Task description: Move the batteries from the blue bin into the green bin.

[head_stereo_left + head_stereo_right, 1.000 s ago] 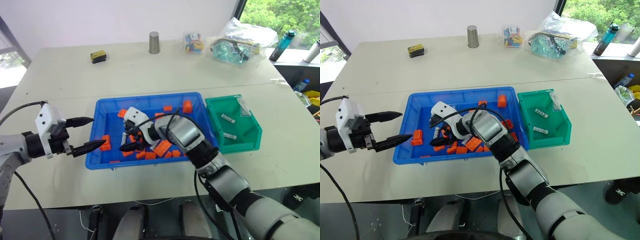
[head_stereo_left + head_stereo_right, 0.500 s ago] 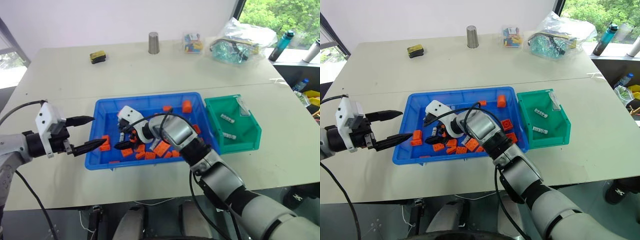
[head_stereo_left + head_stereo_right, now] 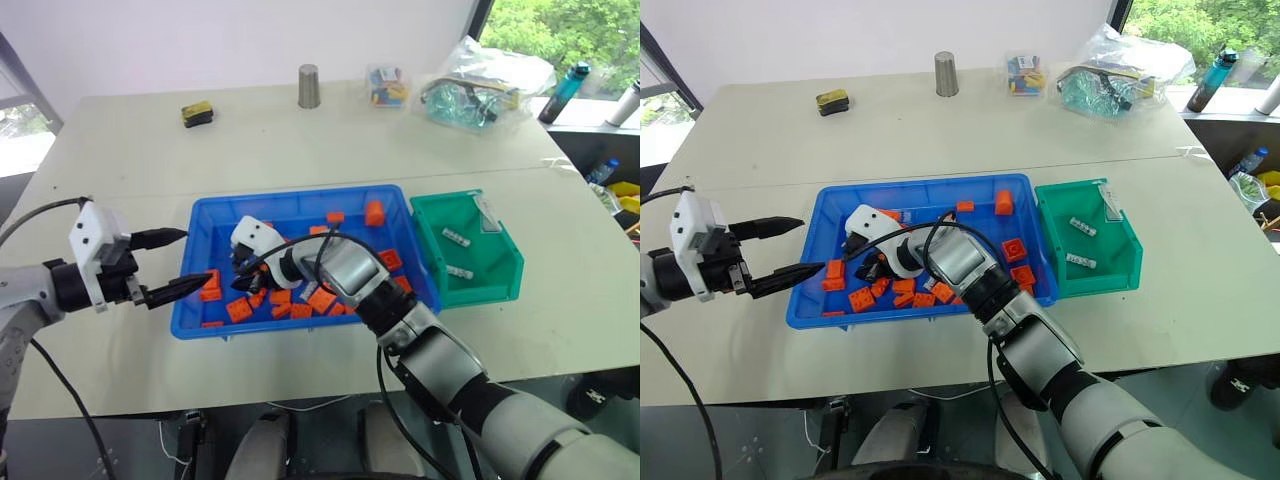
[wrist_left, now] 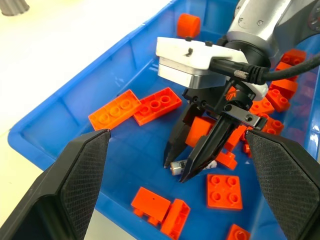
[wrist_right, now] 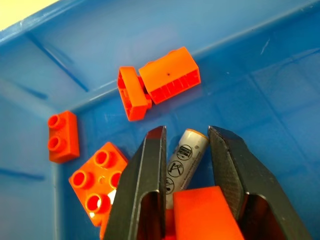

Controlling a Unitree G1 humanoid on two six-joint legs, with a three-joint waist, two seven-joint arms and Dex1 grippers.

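The right gripper [image 4: 192,162] reaches into the left part of the blue bin [image 3: 300,200], its 2 fingers closed narrowly around 1 battery [image 5: 186,159] lying on the floor among orange bricks [image 4: 134,106]. An orange brick [image 5: 205,212] sits wedged between the fingers too, so I'd lift slowly. The left gripper [image 3: 185,262] hangs wide open, holding nothing, at the bin's left rim. 2 batteries [image 3: 456,238] already lie in the green bin [image 3: 500,275] on the right.

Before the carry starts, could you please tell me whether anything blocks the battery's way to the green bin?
The right pincer grips the battery; orange bricks and the blue tray's wall lie between it and the green bin.
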